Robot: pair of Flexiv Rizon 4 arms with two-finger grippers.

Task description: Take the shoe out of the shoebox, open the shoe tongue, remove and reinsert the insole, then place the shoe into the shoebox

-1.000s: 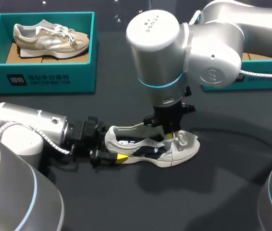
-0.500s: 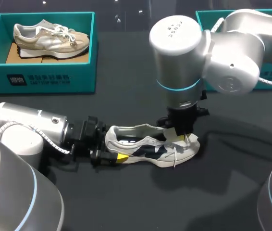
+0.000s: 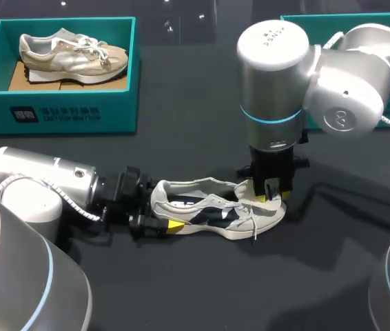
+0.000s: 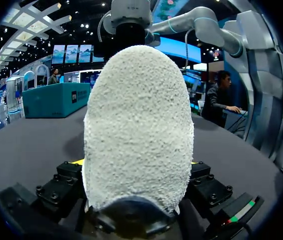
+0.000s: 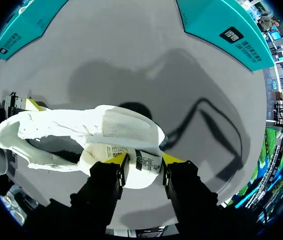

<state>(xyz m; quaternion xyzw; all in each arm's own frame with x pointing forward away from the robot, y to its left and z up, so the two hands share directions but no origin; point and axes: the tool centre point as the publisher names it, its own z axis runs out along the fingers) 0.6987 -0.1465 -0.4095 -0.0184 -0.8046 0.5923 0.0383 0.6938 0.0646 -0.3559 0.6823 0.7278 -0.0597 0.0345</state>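
With the shoe (image 3: 212,214) lying at the lower middle of the frame, its heel clamped by the left gripper (image 3: 160,215) and its tongue (image 5: 140,159) pinched by the right gripper (image 3: 269,198), the tongue should be drawn gently toeward so the shoe is not dragged.

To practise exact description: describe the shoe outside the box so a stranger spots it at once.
At the middle of the dark table lies a white sneaker, heel in the left gripper, tongue pinched by the right gripper. Unlike the beige sneaker in the teal shoebox, it has dark side panels.
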